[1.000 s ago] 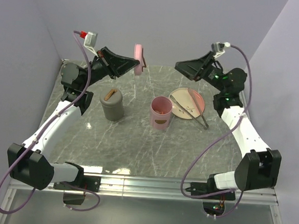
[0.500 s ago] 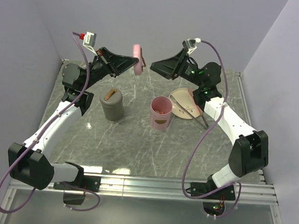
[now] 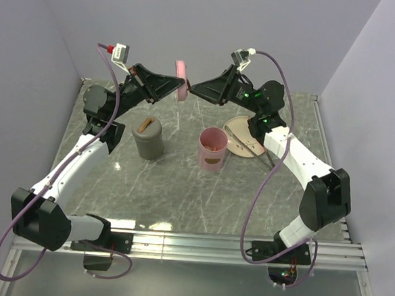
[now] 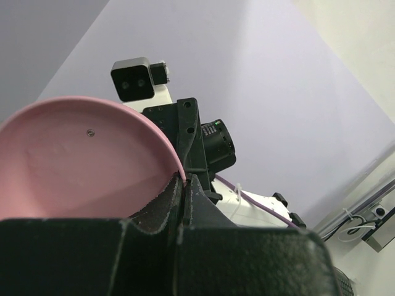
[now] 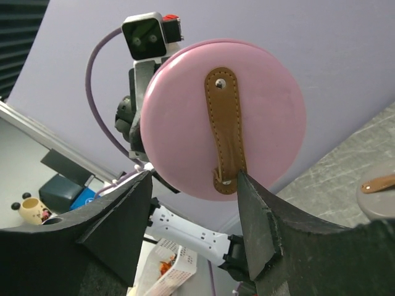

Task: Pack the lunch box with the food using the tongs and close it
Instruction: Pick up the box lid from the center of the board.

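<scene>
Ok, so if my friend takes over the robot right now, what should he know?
Left tool: shut on the rim of the pink lid, holding it up in the air.
Right tool: open, right at the lid, with a finger on either side but not closed on it.
Lunch box: open and upright mid-table, with brownish food inside.
Tongs: lying on the plate beside the box.
Done: the food looks packed, and none shows on the plate.
Left: set the lid on the lunch box to close it.
</scene>
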